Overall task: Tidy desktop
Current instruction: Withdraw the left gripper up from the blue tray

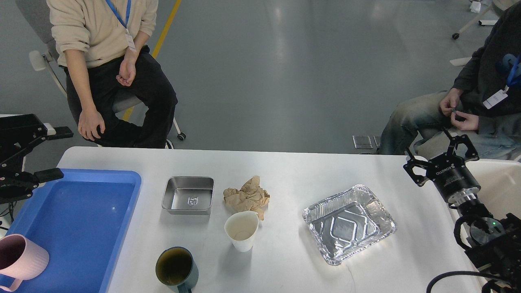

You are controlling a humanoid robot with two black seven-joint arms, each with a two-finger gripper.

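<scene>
The white desktop (293,171) carries a square steel tray (188,194), a crumpled brown paper (247,196), a white paper cup (242,230), a dark green mug (176,268) and a foil tray (349,222). A blue plastic tray (77,228) at the left holds a pink mug (20,258). My left gripper (55,154) is open and empty at the left edge, above the blue tray's far corner. My right gripper (439,152) is open and empty past the desktop's right side.
A person in a beige top sits behind the far left corner (110,73). Another person sits at the far right (472,106). A large cream-coloured bin lies under my right arm.
</scene>
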